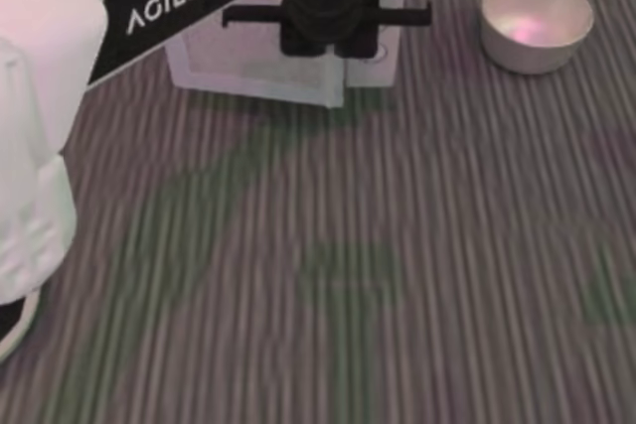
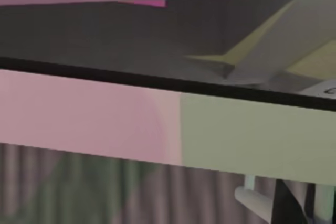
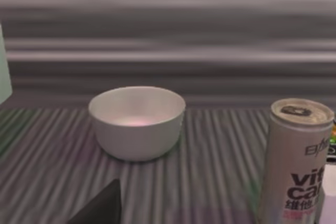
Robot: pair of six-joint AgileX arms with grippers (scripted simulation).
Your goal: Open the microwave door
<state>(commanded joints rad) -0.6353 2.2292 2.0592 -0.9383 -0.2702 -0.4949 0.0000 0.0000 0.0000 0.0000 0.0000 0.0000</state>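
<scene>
The white microwave point(image 1: 390, 65) stands at the table's far edge, left of centre. Its door point(image 1: 248, 65) with the grey mesh window faces the front; the door's free edge point(image 1: 335, 94) stands slightly forward of the knob panel. My left gripper point(image 1: 328, 39) hangs right over that edge. In the left wrist view the door point(image 2: 252, 135) fills the frame, and its white bar handle point(image 2: 254, 200) runs into a dark finger point(image 2: 287, 209), held in the shut gripper point(image 2: 273, 209). My right gripper is out of the top view and shows only as a dark tip point(image 3: 102, 208).
A white round bowl point(image 1: 537, 22) sits at the far right, also in the right wrist view as the bowl point(image 3: 137, 121). A drink can point(image 3: 296, 161) stands near the right gripper. My left arm's white body point(image 1: 30, 196) covers the table's left side.
</scene>
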